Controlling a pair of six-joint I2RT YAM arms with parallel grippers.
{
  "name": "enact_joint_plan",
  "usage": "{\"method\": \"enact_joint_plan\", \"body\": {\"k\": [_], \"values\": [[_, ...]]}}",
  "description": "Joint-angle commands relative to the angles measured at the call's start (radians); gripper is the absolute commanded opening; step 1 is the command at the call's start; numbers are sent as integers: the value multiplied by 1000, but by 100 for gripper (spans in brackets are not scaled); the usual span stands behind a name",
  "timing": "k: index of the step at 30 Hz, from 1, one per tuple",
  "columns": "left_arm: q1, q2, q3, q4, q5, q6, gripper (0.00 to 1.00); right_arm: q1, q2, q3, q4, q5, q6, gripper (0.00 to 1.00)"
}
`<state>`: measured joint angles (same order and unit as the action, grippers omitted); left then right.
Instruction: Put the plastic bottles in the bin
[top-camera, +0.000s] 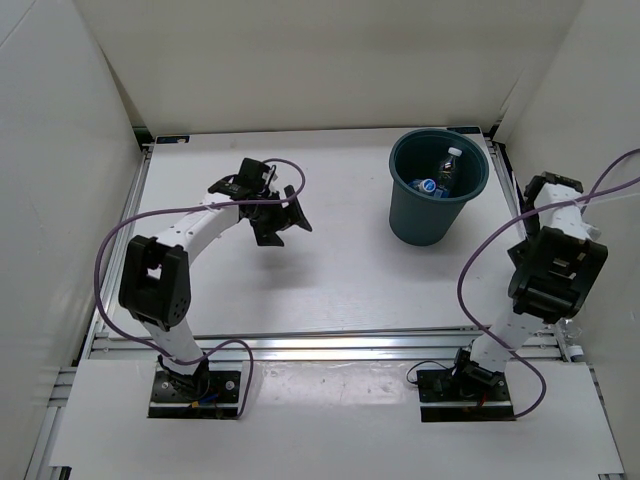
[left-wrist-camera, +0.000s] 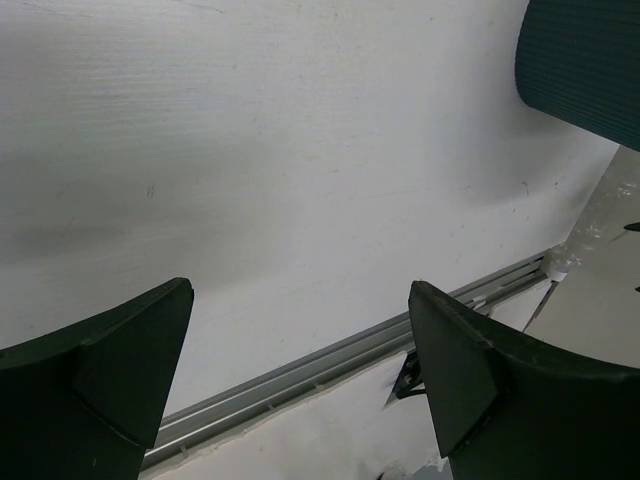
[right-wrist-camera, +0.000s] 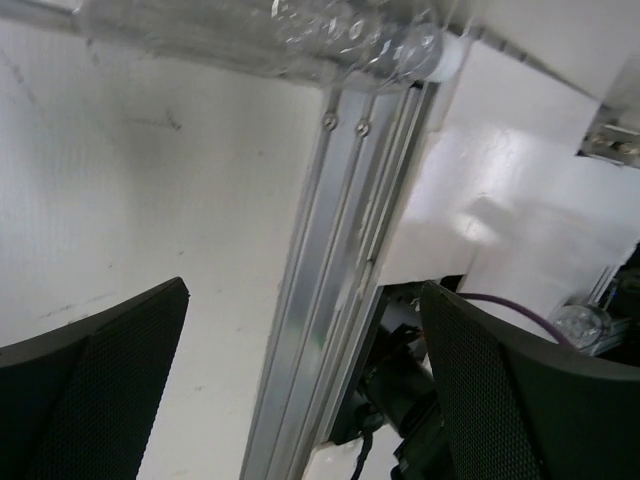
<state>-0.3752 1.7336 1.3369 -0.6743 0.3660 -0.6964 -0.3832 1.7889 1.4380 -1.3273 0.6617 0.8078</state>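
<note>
Clear crinkled plastic bottle (right-wrist-camera: 330, 35) lies by rail (right-wrist-camera: 310, 300): I judge light, slippery, crushable; I'd pinch mid-body. Both jaws wide, empty.

You are working in a robotics lab test cell, not in a home or a shop. White panels (top-camera: 300, 60) are enclosing the white table (top-camera: 330, 280) on three sides. An aluminium extrusion rail (top-camera: 330, 350) is running along its near edge. The left arm (top-camera: 155, 280) and the right arm (top-camera: 555, 265) are sitting bolted on black base plates (top-camera: 195, 392), with purple cables (top-camera: 459, 290) looping around them. A teal bin (top-camera: 425, 215) is standing on the tabletop.
</note>
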Motion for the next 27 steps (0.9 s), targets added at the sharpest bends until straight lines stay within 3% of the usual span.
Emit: {"method": "enact_joint_plan", "body": {"k": [1,6,9,16,20,27], "values": [[4,-5,-4,2,22,-9,100,-28,-14,-7,-128,137,13,100],[4,-15,-37,11,31,-9,100,-28,49,-56,-119,182,-1,100],[4,-46,-68,21,31,-9,100,-3,49,-77,-60,191,-111,100],[4,-121,-134,57,31,-9,100,42,84,-102,-14,240,-200,100],[-5,-199,-208,107,21,-32,100,125,84,-102,92,168,-375,100],[-24,-308,-335,157,-13,-63,100,202,107,-93,163,87,-505,100]]}}
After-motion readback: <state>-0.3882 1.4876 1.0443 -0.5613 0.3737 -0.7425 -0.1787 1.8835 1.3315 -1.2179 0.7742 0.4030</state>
